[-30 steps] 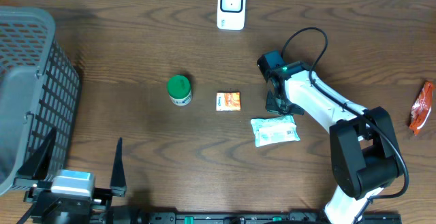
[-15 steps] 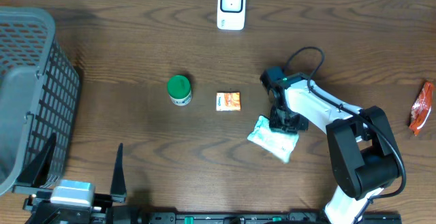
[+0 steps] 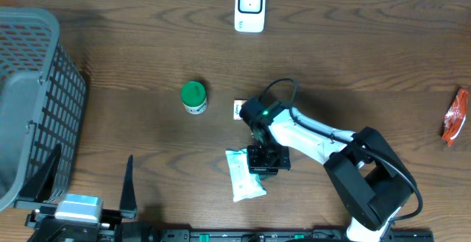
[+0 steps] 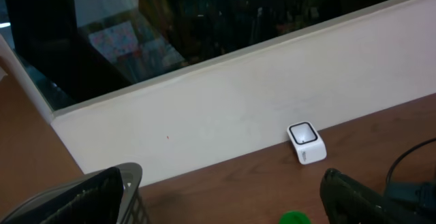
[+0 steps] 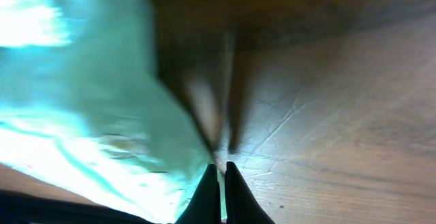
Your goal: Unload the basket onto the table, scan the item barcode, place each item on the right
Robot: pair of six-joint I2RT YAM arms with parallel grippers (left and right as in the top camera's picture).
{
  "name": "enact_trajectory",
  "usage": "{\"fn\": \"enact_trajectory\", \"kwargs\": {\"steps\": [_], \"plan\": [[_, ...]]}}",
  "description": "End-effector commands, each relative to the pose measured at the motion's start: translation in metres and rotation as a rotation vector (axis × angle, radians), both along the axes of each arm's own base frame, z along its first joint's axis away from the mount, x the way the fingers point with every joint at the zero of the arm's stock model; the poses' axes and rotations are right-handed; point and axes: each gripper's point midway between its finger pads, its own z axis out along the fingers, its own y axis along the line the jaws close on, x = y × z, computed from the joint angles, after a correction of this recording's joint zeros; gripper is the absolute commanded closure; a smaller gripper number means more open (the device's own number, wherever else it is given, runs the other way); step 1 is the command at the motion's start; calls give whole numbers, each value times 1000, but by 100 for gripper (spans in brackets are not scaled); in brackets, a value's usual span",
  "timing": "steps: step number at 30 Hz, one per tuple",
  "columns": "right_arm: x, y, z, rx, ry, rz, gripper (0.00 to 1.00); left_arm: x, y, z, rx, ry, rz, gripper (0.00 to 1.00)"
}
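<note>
The item is a pale green and white packet (image 3: 241, 176), now low in the middle of the table. My right gripper (image 3: 257, 167) is shut on its right edge. The right wrist view shows the packet (image 5: 88, 101) blurred on the left, with a thin edge pinched between the closed fingers of the right gripper (image 5: 221, 176). The white scanner (image 3: 250, 7) stands at the table's far edge, also seen in the left wrist view as a scanner (image 4: 306, 143) against the wall. My left gripper (image 3: 87, 179) stands open and empty at the bottom left, far from the packet.
A green-capped jar (image 3: 193, 96) stands left of centre. A small orange packet (image 3: 238, 109) beside it is partly hidden by the right arm. A dark mesh basket (image 3: 29, 102) fills the left side. A red packet (image 3: 456, 115) lies at the right edge.
The right gripper closed on the green and white packet and carried it left and toward the table's front, turning it. The left arm has barely moved.
</note>
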Motion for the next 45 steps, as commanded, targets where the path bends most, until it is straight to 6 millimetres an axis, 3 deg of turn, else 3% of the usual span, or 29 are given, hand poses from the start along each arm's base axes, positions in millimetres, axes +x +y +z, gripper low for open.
{"fn": "enact_trajectory", "kwargs": {"steps": [1, 5, 9, 12, 16, 21, 25, 29, 34, 38, 42, 45], "plan": [[-3, -2, -1, -47, 7, -62, 98, -4, -3, 2, 6, -14, -19, 7], [1, -2, 13, -47, -51, -56, 98, -4, -3, 0, 6, -8, -19, 8], [14, -2, 44, -5, -168, -58, 98, -4, -3, -1, 6, -2, -19, 7], [20, 14, 74, 120, -259, -42, 99, -4, -3, -2, 6, 1, -18, 8], [35, 54, 89, 277, -411, 50, 99, -4, -3, -2, 6, 1, -18, 7], [40, 104, 76, 394, -467, 119, 99, -4, -3, -2, 6, 1, -19, 7], [34, 114, 40, 363, -419, 147, 99, -4, -3, -2, 6, 1, -19, 8], [28, 109, 12, 311, -356, 156, 99, -4, -3, -2, 6, 1, -19, 7], [28, 93, 3, 236, -358, 181, 99, -4, -3, -2, 6, 1, -18, 8], [45, 53, -6, 45, -415, 161, 99, -4, -3, -3, 6, 4, -18, 7], [80, 2, -7, -139, -483, 71, 99, -4, -3, -3, 5, 6, -18, 8], [105, -24, -6, -174, -501, -14, 99, -4, -3, -3, 5, 6, -18, 7]]}}
